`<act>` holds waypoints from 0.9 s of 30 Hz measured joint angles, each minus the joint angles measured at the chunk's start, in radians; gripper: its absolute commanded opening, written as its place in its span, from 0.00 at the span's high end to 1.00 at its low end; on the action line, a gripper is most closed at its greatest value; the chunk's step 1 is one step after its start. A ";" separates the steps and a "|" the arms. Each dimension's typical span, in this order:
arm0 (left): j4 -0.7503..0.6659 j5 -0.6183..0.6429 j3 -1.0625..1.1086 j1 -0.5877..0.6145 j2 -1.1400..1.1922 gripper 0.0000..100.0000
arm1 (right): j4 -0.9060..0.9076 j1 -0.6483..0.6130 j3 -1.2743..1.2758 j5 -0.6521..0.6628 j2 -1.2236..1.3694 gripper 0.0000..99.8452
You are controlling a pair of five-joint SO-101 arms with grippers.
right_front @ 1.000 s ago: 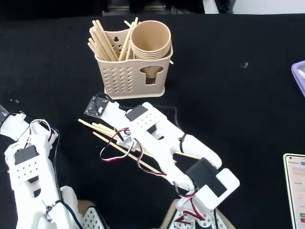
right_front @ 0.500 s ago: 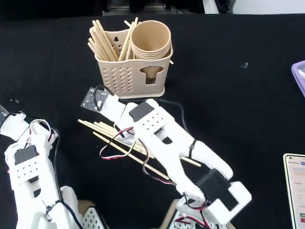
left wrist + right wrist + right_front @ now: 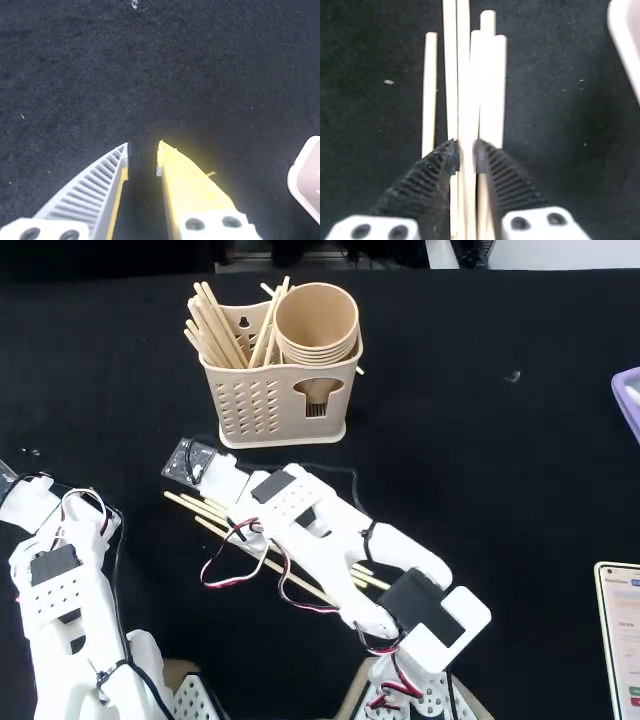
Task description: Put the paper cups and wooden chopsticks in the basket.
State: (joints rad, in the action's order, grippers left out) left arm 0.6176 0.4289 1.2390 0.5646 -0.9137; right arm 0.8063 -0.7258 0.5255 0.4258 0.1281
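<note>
A beige basket (image 3: 262, 400) stands at the back of the black table. It holds stacked paper cups (image 3: 316, 320) on one side and several wooden chopsticks (image 3: 212, 325) on the other. More chopsticks (image 3: 195, 508) lie flat on the table in front of it, partly under my right arm (image 3: 300, 510). My right gripper (image 3: 465, 150) is down over this bundle (image 3: 485, 85), its black jaws closed narrowly on one stick. My left gripper (image 3: 142, 147) hovers over bare cloth with its jaws slightly apart and nothing between them. The left arm (image 3: 55, 590) sits at the near left.
A purple container (image 3: 628, 395) pokes in at the right edge. A flat white device (image 3: 620, 640) lies at the near right. Between the basket and the loose chopsticks there is a strip of open black cloth.
My right arm shifted slightly sideways over the loose chopsticks. The left arm stayed still.
</note>
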 measured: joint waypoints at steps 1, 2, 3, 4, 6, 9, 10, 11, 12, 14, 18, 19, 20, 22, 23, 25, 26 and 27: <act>0.000 0.000 0.000 0.000 0.000 0.89 | 0.003 -0.002 0.000 0.000 0.000 0.90; 0.000 0.000 0.000 0.000 0.000 0.89 | 0.005 -0.002 0.000 0.000 0.000 0.91; 0.000 0.000 0.000 0.000 0.000 0.89 | 0.006 -0.002 0.000 0.000 0.000 0.91; 0.000 0.000 0.000 0.000 0.000 0.89 | 0.009 -0.002 0.000 0.000 0.000 0.92; -0.002 0.000 0.000 0.000 0.000 0.89 | 0.009 -0.002 0.000 0.000 0.000 0.94; -0.002 0.000 0.000 0.000 0.000 0.89 | 0.009 -0.002 0.000 0.000 0.000 0.99; -0.002 0.000 0.000 0.000 0.000 0.89 | 0.009 -0.002 0.000 0.000 0.000 0.99; -0.002 0.000 0.000 0.000 0.000 0.89 | 0.009 -0.002 0.000 0.000 0.000 0.99; -0.002 0.000 0.000 0.000 0.000 0.89 | 0.009 -0.002 0.000 0.002 0.000 0.99; -0.002 0.000 0.000 0.000 0.000 0.89 | 0.009 0.000 0.000 0.003 0.000 0.99; -0.002 0.000 0.000 0.000 0.000 0.89 | 0.012 0.000 -0.005 0.003 -0.008 0.99; -0.002 0.000 0.000 0.000 0.000 0.89 | 0.020 0.000 -0.005 0.003 -0.021 0.99; -0.002 0.000 0.000 0.000 0.000 0.89 | 0.023 0.000 -0.005 0.003 -0.041 0.99; -0.002 0.000 0.000 0.000 0.000 0.89 | 0.026 0.000 0.000 0.003 -0.084 0.99; -0.002 0.000 0.000 0.000 0.000 0.89 | 0.026 0.000 0.011 0.003 -0.101 0.99; -0.002 0.000 0.000 0.000 0.000 0.89 | 0.026 0.000 0.035 0.003 -0.117 0.99; -0.002 0.000 0.000 0.000 0.000 0.89 | 0.021 0.000 0.049 0.003 -0.120 0.99; -0.002 0.000 0.000 0.000 0.000 0.89 | 0.014 0.000 0.061 0.003 -0.120 0.97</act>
State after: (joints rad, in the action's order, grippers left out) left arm 0.6160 0.4289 1.2390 0.5646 -0.9137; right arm 0.8201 -0.7258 0.5869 0.4289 0.0084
